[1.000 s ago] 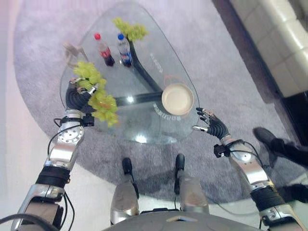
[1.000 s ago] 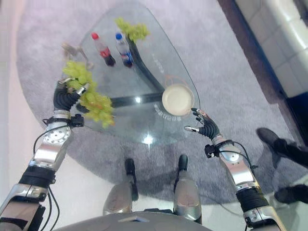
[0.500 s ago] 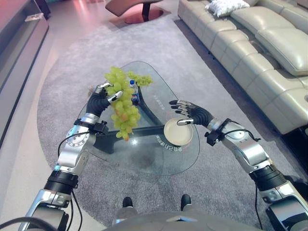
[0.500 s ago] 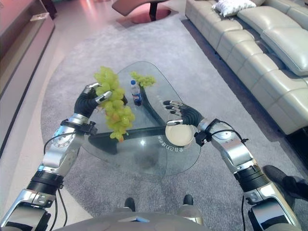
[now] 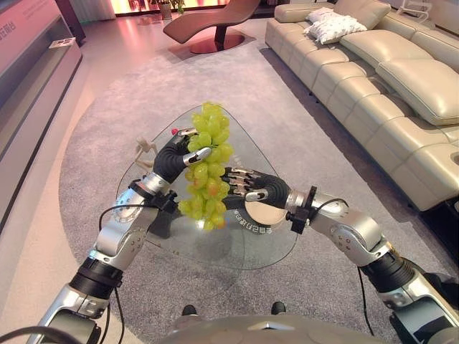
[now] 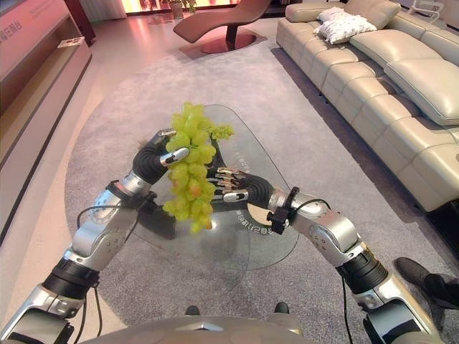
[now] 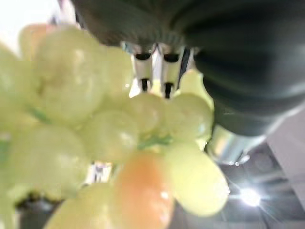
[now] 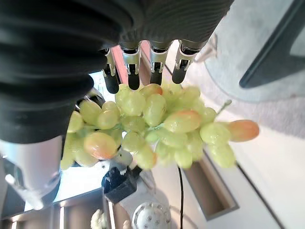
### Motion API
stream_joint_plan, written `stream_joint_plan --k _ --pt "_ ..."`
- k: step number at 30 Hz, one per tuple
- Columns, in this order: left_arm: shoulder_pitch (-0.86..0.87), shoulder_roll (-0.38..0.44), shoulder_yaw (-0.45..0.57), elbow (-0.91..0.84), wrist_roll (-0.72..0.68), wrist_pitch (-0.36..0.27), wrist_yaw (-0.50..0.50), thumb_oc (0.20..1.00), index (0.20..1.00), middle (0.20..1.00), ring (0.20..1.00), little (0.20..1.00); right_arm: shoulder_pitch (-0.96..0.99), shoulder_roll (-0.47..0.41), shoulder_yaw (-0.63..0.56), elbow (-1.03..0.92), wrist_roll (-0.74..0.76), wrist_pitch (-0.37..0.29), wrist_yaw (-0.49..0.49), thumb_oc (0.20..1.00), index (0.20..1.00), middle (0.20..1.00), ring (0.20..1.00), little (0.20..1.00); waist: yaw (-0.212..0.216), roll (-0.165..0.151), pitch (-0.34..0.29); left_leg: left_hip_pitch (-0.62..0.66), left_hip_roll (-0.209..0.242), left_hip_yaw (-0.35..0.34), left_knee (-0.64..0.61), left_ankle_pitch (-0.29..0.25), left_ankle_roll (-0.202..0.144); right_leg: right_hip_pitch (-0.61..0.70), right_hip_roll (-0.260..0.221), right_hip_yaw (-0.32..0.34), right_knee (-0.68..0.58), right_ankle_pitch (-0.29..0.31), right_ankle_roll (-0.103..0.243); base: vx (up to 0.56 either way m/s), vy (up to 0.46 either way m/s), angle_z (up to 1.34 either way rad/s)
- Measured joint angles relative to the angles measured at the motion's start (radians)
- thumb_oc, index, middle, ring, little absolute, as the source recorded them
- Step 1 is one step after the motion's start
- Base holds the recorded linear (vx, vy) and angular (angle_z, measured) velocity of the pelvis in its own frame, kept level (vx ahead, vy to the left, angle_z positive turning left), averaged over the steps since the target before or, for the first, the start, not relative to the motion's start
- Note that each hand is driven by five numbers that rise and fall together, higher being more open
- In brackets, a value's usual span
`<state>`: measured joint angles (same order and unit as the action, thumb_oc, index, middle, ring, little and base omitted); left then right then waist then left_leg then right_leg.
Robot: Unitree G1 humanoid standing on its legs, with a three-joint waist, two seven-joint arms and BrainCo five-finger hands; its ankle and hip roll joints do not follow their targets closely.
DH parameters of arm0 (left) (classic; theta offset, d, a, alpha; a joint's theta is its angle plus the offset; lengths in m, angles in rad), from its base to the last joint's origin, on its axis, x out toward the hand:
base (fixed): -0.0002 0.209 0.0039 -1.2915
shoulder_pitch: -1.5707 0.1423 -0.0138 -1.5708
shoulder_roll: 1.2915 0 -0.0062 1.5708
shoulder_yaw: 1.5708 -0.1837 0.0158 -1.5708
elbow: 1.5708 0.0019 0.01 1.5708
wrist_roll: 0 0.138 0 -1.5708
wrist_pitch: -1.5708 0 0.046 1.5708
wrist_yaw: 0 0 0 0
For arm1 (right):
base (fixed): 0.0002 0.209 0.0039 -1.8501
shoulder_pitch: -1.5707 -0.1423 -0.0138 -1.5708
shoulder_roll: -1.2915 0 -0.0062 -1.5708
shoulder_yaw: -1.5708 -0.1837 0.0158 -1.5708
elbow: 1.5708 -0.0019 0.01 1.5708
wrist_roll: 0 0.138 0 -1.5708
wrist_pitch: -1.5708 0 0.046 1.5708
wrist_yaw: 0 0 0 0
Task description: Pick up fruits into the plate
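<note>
My left hand [image 5: 174, 155] is shut on the top of a large bunch of green grapes [image 5: 206, 178], which hangs in the air above the glass table [image 5: 237, 252]. My right hand [image 5: 251, 188] is open, its straight fingertips against the side of the bunch [image 8: 157, 117]. The cream plate [image 5: 267, 215] lies on the table just under the right wrist, partly hidden by that hand. A second, smaller bunch of grapes [image 6: 223, 132] peeks out behind the held one. In the left wrist view the grapes [image 7: 100, 138] sit right against my palm.
A red bottle cap [image 5: 174, 131] and a small beige figurine [image 5: 143, 148] show on the table's far left. A beige sofa [image 5: 387, 79] runs along the right, a lounge chair [image 5: 208, 21] stands far off, and a person's shoe [image 6: 416, 273] rests on the grey rug.
The camera has tilted up. My left hand carried the grapes rightward towards the plate, and my right hand reached leftward over the plate until its fingertips met the bunch.
</note>
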<state>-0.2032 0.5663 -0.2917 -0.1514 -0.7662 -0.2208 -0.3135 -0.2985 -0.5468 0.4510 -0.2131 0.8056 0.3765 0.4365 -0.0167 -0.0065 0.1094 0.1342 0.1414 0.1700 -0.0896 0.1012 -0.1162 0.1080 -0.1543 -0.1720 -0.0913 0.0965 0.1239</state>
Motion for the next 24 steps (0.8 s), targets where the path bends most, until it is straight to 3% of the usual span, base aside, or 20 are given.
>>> stream_joint_plan --k 20,24 --pt "0.000 -0.045 -0.066 -0.007 -0.038 0.001 0.002 0.200 0.200 0.200 0.200 0.200 -0.001 0.079 0.059 -0.011 0.094 -0.003 -0.148 1.000 1.000 1.000 1.000 1.000 -0.015 0.004 -0.028 0.001 -0.001 0.017 0.000 -0.001 0.002 -0.013 0.000 0.019 0.000 0.000 0.000 0.00 0.000 -0.02" --pt "-0.001 -0.045 -0.074 -0.007 -0.024 0.000 0.031 0.200 0.200 0.200 0.200 0.200 -0.001 0.089 0.083 -0.011 0.207 0.063 -0.149 1.000 1.000 1.000 1.000 1.000 -0.014 0.004 -0.028 0.000 -0.001 0.017 0.000 -0.001 0.002 -0.013 0.000 0.019 0.000 0.000 0.000 -0.02 -0.009 0.00"
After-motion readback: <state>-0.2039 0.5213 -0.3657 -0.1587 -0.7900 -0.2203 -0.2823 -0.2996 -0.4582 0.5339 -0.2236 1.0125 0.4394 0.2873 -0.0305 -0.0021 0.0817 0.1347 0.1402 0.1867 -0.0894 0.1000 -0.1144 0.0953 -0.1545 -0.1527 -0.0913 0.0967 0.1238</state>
